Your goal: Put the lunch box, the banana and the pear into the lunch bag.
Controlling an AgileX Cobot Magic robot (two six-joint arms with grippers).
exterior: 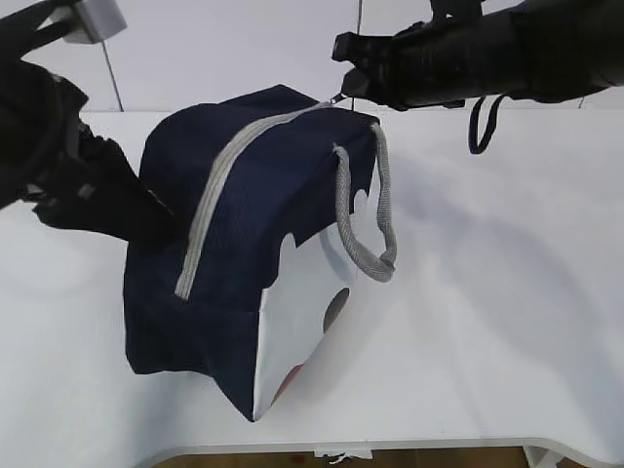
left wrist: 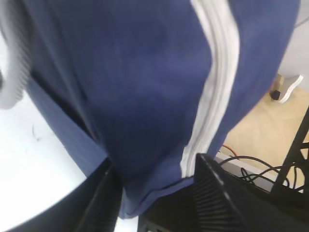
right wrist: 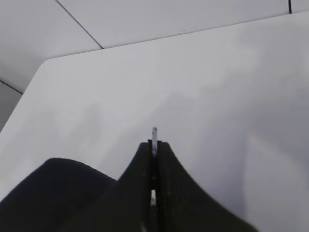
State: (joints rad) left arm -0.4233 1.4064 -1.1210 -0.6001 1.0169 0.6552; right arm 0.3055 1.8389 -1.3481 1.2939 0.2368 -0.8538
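White surface (exterior: 507,322) under everything, spreading out below and beyond both grippers. On it, large navy lunch bag (exterior: 244,244), slumped and leaning, zipped shut along the grey zipper (exterior: 210,210); white side panel (exterior: 297,322) facing the exterior camera, one grey webbing handle (exterior: 375,214) hanging down over that panel. Bag sitting between the two grippers: directly ahead of the left gripper (left wrist: 154,193), down and to the left of the right gripper (exterior: 343,90).

Left gripper pressed up against the far-left end of the bag, black fingers (left wrist: 212,193) spread apart on either side of the bag's lower fabric edge, fabric lying loose between them rather than pinched; zipper tape running down to just beside the right-hand finger. A second grey handle (left wrist: 14,53) curving past at the upper left of the left wrist view.

Right gripper up at the top corner of the bag, jaws closed tight on the small metal ring pull (right wrist: 154,140), a sliver of it sticking out past the fingertips in the right wrist view.

Lunch box, banana and pear not visible in any view.
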